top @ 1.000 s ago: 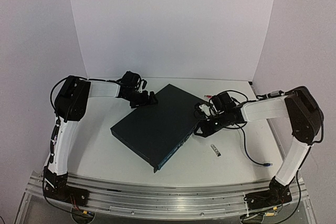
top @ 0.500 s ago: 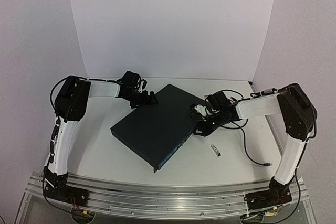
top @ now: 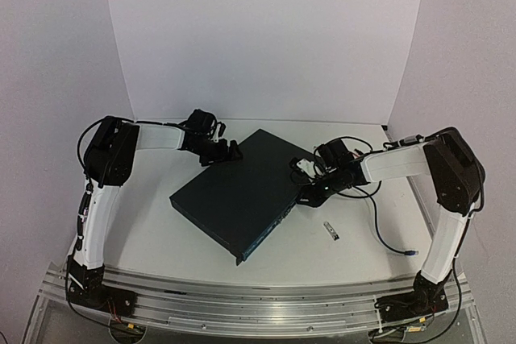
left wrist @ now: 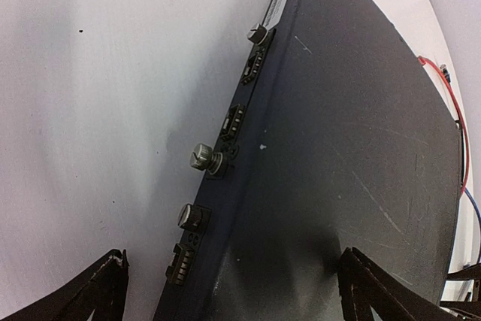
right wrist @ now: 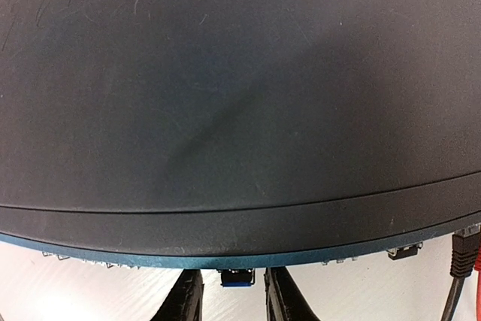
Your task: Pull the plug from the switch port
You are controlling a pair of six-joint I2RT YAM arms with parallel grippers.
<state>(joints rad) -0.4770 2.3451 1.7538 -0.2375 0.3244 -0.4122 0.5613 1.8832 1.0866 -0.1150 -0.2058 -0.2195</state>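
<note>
The switch (top: 238, 191) is a flat dark box lying diagonally mid-table; its top also fills the right wrist view (right wrist: 225, 73). A small blue plug (right wrist: 237, 277) sticks out of its blue-tinged edge face. My right gripper (right wrist: 234, 302) is open at that edge, with one finger (right wrist: 188, 298) on each side of the plug and a small gap to each. In the top view the right gripper (top: 306, 196) hides the plug. My left gripper (top: 228, 153) is open wide at the switch's back corner, straddling its rear edge (left wrist: 233, 291).
A small silver module (top: 330, 230) lies on the table right of the switch. A dark cable with a blue end (top: 411, 254) trails near the right arm. A black cable plug (right wrist: 462, 249) sits further along the edge face. Knobs and screws (left wrist: 204, 157) line the rear face.
My right gripper has moved a little left, closer to the switch's edge. The left arm and the switch have not moved.
</note>
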